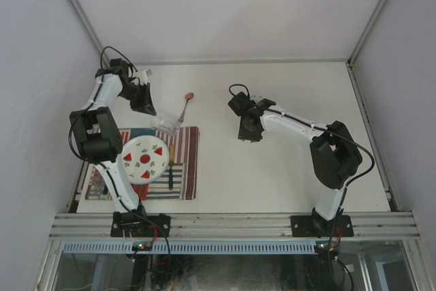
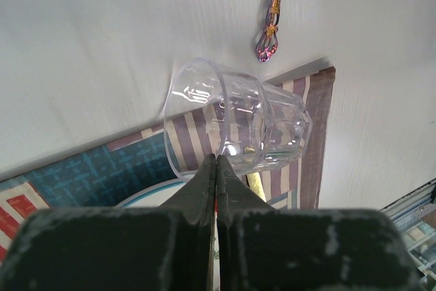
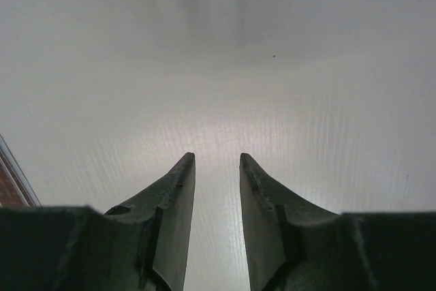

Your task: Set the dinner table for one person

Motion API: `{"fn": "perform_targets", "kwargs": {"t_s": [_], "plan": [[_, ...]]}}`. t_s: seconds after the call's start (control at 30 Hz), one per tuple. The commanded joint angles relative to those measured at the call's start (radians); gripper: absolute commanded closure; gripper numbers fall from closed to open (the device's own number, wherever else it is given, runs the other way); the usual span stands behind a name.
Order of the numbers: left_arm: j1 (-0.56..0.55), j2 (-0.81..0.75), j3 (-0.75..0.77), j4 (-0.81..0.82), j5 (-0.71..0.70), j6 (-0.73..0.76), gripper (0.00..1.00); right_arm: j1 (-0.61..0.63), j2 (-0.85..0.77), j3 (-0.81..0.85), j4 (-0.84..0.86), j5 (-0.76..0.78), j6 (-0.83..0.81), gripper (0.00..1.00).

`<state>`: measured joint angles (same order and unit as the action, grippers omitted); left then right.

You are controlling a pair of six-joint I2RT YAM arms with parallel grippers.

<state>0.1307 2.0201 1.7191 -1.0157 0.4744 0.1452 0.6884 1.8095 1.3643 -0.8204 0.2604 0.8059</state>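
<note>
A clear glass (image 2: 238, 117) rests at the far edge of the striped placemat (image 2: 82, 168), its mouth turned toward my left gripper (image 2: 216, 158). That gripper is shut, fingertips together right at the glass's near rim; no glass wall shows between them. In the top view the glass (image 1: 167, 125) is just beyond the white plate (image 1: 144, 158), which lies on the placemat (image 1: 189, 161). A purple-gold spoon (image 1: 187, 104) lies on the dinner table (image 1: 286, 168) past the glass. My right gripper (image 3: 216, 158) is open over bare tabletop, nothing between its fingers.
The spoon's handle end (image 2: 271, 28) points at the glass. A gold utensil (image 2: 255, 185) shows through the glass, with cutlery (image 1: 172, 178) on the mat beside the plate. My right gripper (image 1: 246, 133) hangs mid-table. Rails and walls bound the table.
</note>
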Motion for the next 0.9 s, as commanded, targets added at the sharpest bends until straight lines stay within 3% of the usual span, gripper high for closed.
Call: {"fn": "perform_targets", "kwargs": {"t_s": [0.0, 0.3, 0.53, 0.67, 0.87], "plan": [[-0.020, -0.058, 0.061, -0.087, -0.013, 0.023, 1.00, -0.006, -0.002, 0.037, 0.020, 0.017, -0.011, 0.68], [-0.085, -0.142, 0.098, -0.179, -0.024, 0.048, 1.00, -0.013, -0.001, 0.038, 0.039, 0.029, -0.014, 0.69], [-0.105, -0.190, 0.045, -0.155, -0.062, 0.032, 1.00, -0.014, -0.003, 0.027, 0.045, 0.025, -0.033, 0.69], [-0.089, -0.174, 0.008, -0.100, -0.128, 0.042, 0.80, -0.015, 0.007, 0.032, 0.043, 0.008, -0.046, 0.67], [0.016, -0.047, 0.050, -0.125, 0.156, 0.048, 0.69, -0.015, -0.014, 0.024, -0.011, 0.035, -0.060, 0.67]]}}
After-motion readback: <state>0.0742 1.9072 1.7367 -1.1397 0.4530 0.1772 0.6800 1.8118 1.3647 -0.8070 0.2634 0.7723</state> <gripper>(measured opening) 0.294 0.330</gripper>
